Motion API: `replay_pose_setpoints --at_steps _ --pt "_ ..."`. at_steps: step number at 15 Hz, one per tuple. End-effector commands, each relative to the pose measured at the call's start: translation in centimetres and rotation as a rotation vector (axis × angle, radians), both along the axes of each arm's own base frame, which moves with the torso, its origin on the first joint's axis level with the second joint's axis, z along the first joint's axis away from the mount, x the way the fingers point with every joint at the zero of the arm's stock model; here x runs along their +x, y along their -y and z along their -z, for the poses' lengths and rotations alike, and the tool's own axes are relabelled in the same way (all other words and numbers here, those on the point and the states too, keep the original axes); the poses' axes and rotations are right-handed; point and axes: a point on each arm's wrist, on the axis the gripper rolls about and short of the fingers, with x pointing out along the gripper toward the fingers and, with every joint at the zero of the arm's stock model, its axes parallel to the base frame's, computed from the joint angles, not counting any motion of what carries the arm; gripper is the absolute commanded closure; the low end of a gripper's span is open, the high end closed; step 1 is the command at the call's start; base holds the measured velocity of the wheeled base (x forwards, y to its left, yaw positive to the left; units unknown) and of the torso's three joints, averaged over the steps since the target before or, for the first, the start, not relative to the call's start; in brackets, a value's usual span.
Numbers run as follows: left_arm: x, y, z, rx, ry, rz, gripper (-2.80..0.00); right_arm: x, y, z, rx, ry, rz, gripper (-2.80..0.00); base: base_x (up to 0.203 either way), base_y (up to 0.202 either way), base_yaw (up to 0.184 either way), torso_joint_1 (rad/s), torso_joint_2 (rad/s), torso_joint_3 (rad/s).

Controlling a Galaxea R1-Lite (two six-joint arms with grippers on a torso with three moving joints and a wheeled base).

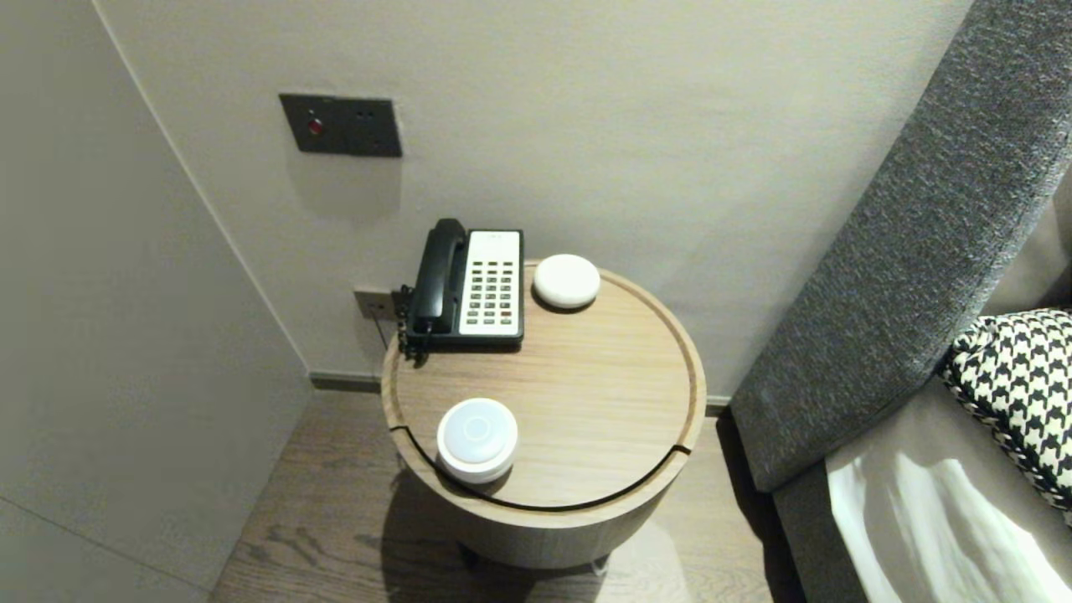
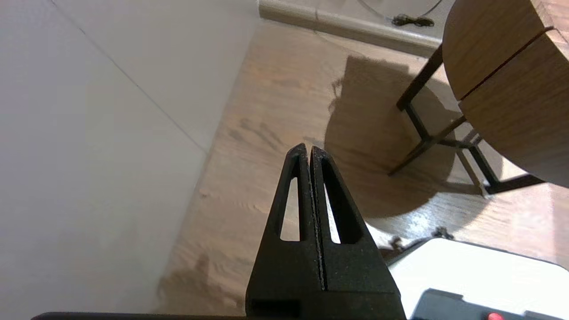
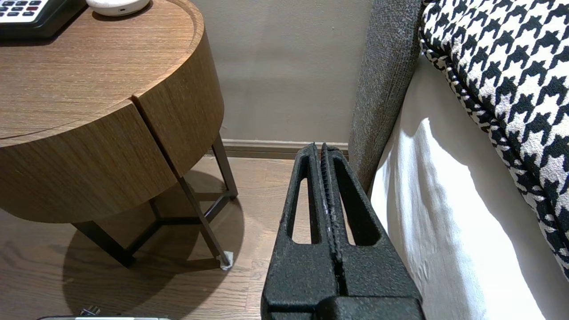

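A round wooden side table (image 1: 586,402) stands against the wall. On it sit a black and white desk telephone (image 1: 469,285), a white puck-shaped device (image 1: 566,280) at the back and a white round lamp-like device (image 1: 476,439) near the front left rim. Neither arm shows in the head view. My left gripper (image 2: 309,149) is shut and empty, low over the wooden floor (image 2: 275,115) beside the table's left side (image 2: 511,89). My right gripper (image 3: 321,146) is shut and empty, low between the table (image 3: 89,102) and the bed (image 3: 444,222).
A grey upholstered headboard (image 1: 904,251) and a bed with a houndstooth pillow (image 1: 1022,377) fill the right. A wall panel (image 1: 339,126) hangs above the phone, and a side wall (image 1: 100,335) closes the left. The table stands on thin dark legs (image 3: 200,218).
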Motion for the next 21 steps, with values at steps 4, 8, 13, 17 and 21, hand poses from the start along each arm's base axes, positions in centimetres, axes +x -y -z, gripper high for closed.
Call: replay_pose_setpoints --at_steps 4,8,13,17,21 --pt "0.0 0.1 3.0 0.137 0.107 -0.096 0.0 0.3 0.0 1.1 0.0 -0.039 -0.001 0.0 0.0 0.0 0.0 0.0 0.0 0.0" --pt "0.1 0.4 3.7 0.134 0.12 0.003 0.0 0.3 0.0 1.1 0.0 -0.039 0.0 0.0 0.0 0.0 0.0 0.0 0.0 0.0" --pt "0.0 0.7 5.5 0.067 0.027 0.153 0.0 0.3 0.0 1.1 0.0 -0.039 0.0 0.0 0.0 0.0 0.0 0.0 0.0 0.0" --pt "0.0 0.8 6.5 0.038 -0.051 0.256 0.0 0.3 0.0 1.1 0.0 -0.039 -0.001 0.0 0.0 0.0 0.0 0.0 0.0 0.0" --pt "-0.5 0.6 7.0 0.056 -0.005 0.245 0.0 0.3 0.0 1.1 0.0 -0.039 -0.001 0.0 0.0 0.0 0.0 0.0 0.0 0.0"
